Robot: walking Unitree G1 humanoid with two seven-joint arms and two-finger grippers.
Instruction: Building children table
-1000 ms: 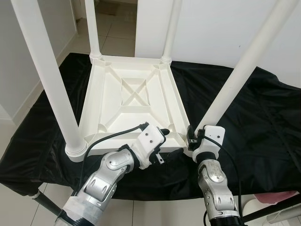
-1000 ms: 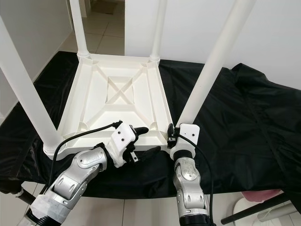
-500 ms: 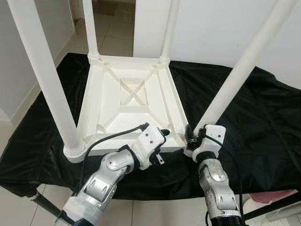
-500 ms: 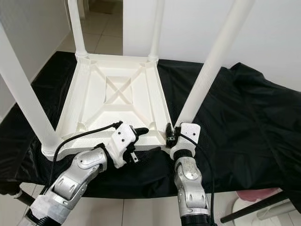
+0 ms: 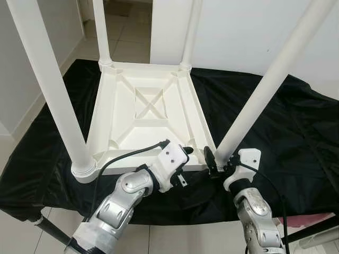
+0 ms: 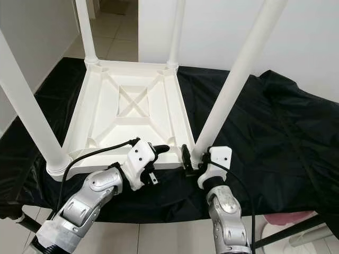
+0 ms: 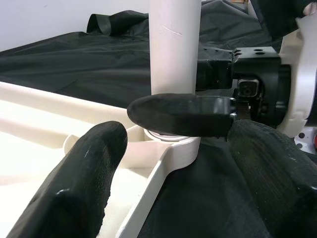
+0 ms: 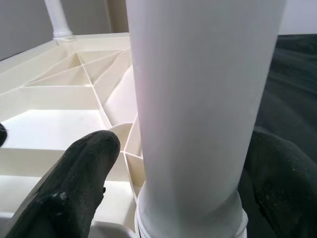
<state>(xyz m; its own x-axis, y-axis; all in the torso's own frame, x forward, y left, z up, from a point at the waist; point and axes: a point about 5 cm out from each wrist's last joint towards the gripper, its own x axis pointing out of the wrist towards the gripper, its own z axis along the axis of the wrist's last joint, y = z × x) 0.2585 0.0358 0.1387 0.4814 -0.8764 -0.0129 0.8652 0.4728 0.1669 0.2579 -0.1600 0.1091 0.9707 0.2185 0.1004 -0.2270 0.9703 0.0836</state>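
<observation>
- Since a second ago the right gripper [image 5: 216,160] has shifted toward the robot's right and swung round, so its white wrist housing now sits right of the near right leg [image 5: 265,89] rather than under its base; the left gripper [image 6: 159,153] has hardly moved.
- Both silver forearms reach up from the near edge, the left one angled in from the left, the right one nearly straight.
- The right gripper's fingers [image 8: 79,178] are spread, one on each side of the leg's base; whether they press on it cannot be told.
- The left gripper's fingers [image 7: 81,178] are parted around the near rim of the table top [image 5: 143,114], no firm grasp visible.
- The white table lies upside down on a black cloth [image 5: 296,132], its four legs pointing upward, long axes close to vertical.
</observation>
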